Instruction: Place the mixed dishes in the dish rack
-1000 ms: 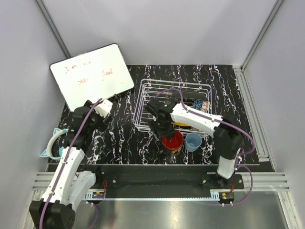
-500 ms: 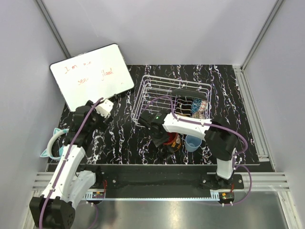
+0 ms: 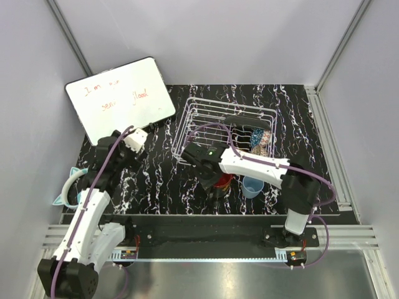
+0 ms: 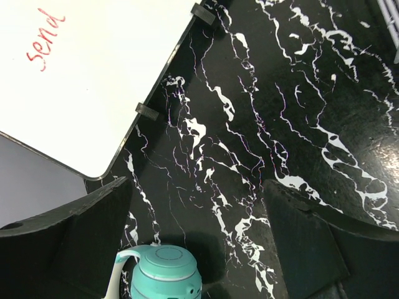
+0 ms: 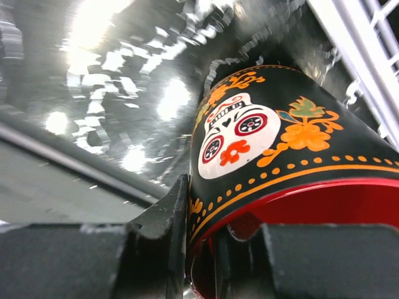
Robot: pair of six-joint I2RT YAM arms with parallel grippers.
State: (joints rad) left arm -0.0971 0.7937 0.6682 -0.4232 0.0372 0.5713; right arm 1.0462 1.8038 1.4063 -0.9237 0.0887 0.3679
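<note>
Two grippers, two different states. Your right gripper is low over the table, just in front of the near side of the rack. Its fingers are drawn close and pinch the rim of the mug. In the right wrist view, one finger presses the black outer wall beside the orange dots. The other finger sits inside over the red lining, with the wall caught between them. You can see a white skull face and orange flowers on the mug's side, and the rack's white wires run past the top right corner.

From above, most of the mug is hidden under your wrist and only a patch of its red inside shows. You cannot tell from these views whether its base rests on the table or is off it. The mug is outside the rack. The cup stands just to its right on the table, also outside. A floral dish sits in the rack's right end.

Your left gripper hangs over the left part of the table, well apart from the rack. Its fingers are spread wide with nothing between them, only the marbled black surface below. In the left wrist view, the board fills the upper left with red writing on it. One teal ear cup of the headphones shows at the bottom edge.
</note>
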